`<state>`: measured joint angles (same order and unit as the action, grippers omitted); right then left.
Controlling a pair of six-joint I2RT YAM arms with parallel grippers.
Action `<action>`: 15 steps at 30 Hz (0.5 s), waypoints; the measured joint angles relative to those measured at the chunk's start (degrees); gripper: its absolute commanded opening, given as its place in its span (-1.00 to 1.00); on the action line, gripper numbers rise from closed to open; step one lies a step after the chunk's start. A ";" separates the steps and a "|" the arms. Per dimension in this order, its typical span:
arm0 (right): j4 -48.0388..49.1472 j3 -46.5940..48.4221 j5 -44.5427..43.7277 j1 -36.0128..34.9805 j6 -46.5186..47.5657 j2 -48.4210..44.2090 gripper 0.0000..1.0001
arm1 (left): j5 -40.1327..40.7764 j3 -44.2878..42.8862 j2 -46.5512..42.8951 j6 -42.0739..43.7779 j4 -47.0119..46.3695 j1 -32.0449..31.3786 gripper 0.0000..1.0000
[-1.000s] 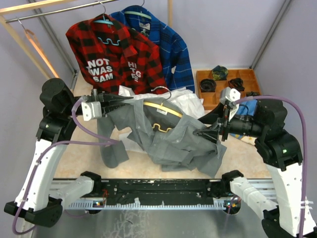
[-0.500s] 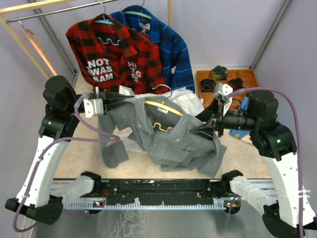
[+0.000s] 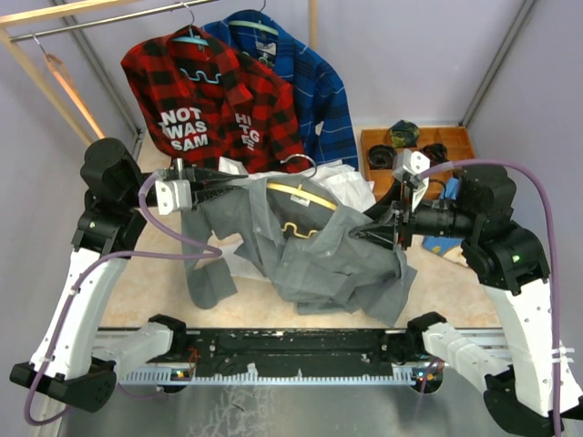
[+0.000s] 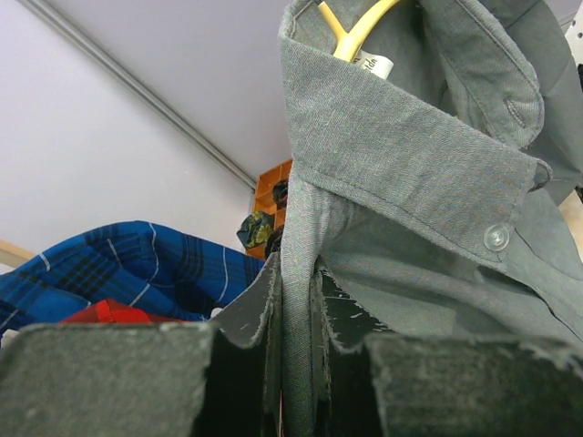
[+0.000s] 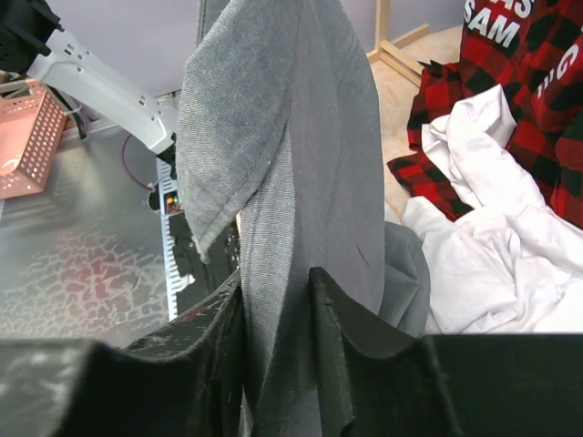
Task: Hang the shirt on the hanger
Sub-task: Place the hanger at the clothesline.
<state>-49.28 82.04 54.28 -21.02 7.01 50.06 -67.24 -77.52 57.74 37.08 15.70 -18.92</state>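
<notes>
The grey shirt (image 3: 310, 259) hangs stretched between both arms above the table, its lower part bunched on the surface. Inside its collar sits the pale yellow hanger (image 3: 305, 202), whose silver hook sticks out toward the back. My left gripper (image 3: 239, 187) is shut on the shirt's front edge just below the collar (image 4: 401, 182); the left wrist view shows the hanger (image 4: 351, 32) above the collar and the left gripper (image 4: 296, 291) pinching a fold. My right gripper (image 3: 360, 233) is closing on a hanging fold of the shirt (image 5: 291, 137), and in its wrist view the fabric fills the right gripper (image 5: 278, 291).
A white shirt (image 3: 342, 187) lies under and behind the grey one. A red-black plaid shirt (image 3: 205, 100) and a blue plaid shirt (image 3: 310, 86) hang on the rack at the back. An orange tray (image 3: 419, 155) stands back right. A darker hanger (image 3: 68, 86) hangs far left.
My right gripper has drawn a little left and narrowed onto the shirt fold. The left arm has barely moved.
</notes>
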 measured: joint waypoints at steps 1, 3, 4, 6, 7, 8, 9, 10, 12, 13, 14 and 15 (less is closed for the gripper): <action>0.02 0.00 0.00 0.00 0.11 0.04 -0.62 | 0.13 0.02 0.00 0.02 0.02 0.00 -1.00; 0.74 -0.68 -0.39 -0.02 -0.13 -0.24 -0.85 | 0.50 0.20 0.00 0.00 -0.04 0.00 -1.00; 1.29 -1.44 -0.70 -0.15 -0.13 -0.63 -0.99 | 0.70 0.44 0.00 -0.02 -0.15 0.00 -0.97; 3.43 -4.55 -1.46 -0.24 -1.14 -2.19 -1.00 | 1.31 1.57 -0.11 -0.20 -0.31 0.00 -0.76; 4.31 -6.14 -2.14 -0.24 -1.38 -2.99 -1.00 | 1.60 2.47 -0.24 -0.46 -0.33 0.00 -0.62; 5.29 -7.63 -2.69 -0.24 -1.99 -3.78 -1.00 | 2.16 3.63 -0.44 -1.01 -0.48 0.00 -0.46; 6.16 -8.98 -3.41 -0.24 -2.36 -4.52 -1.00 | 2.54 4.57 -0.66 -1.46 -0.74 0.00 -0.32; 6.82 -10.05 -4.04 -0.24 -2.82 -5.22 -1.00 | 3.23 5.92 -1.03 -2.47 -1.42 -0.04 -0.18; 7.30 -11.78 -5.99 -0.28 -3.54 -6.58 -1.00 | 4.76 8.09 -2.05 -4.20 -3.06 -0.07 0.03; 7.39 -12.44 -7.21 -0.28 -3.76 -7.08 -1.00 | 5.79 9.22 -2.89 -5.64 -4.24 -0.04 0.08; 7.50 -13.09 -8.90 -0.28 -4.07 -7.63 -1.00 | 6.80 10.21 -3.74 -6.73 -5.40 -0.07 0.13; 7.54 -13.49 -10.47 -0.28 -4.37 -8.09 -1.00 | 7.80 11.06 -4.63 -8.13 -6.38 -0.07 0.17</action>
<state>-41.74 68.55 43.81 -21.30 2.63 41.98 -59.44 -66.46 53.10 28.95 9.32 -18.98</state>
